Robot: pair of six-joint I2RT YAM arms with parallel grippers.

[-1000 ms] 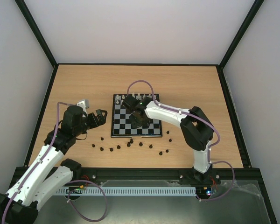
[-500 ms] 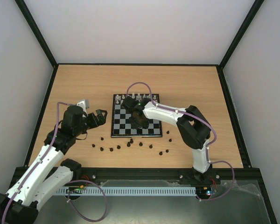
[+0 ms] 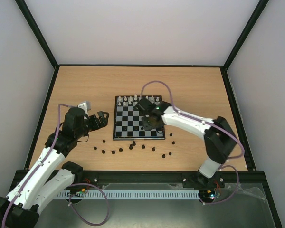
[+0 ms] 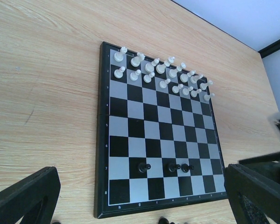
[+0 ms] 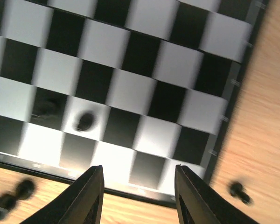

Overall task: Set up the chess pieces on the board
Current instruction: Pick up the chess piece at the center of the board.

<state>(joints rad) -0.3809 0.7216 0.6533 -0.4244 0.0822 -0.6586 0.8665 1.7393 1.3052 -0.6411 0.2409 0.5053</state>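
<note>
Top external view: a black-and-pale checked board (image 3: 137,118) lies at the centre of a wooden table (image 3: 85,85). White pieces (image 3: 140,99) fill two rows along the board's upper edge. Loose black pieces (image 3: 133,147) are scattered on the wood just below its lower edge. The right gripper (image 3: 150,124) hangs over the lower right part of the board. The left gripper (image 3: 100,118) sits off the board, to its left.

Left wrist view: three black pieces (image 4: 170,166) sit on the second row from the board's lower edge. This arm's fingers show in the two lower corners, spread wide, with nothing between them.

Right wrist view, blurred: the right fingers stand partly apart and hold nothing. Bare squares and the board's border show in the gap between them. Two dark pieces sit on squares at centre left.

Setup looks early on the black side, with most black pieces off the board. The main risk is the right gripper's closeness to the placed black pieces. A low sweep toward the loose ones could tip or shove them. The pieces are tiny, so a slightly off-centre pinch could flick one away.
</note>
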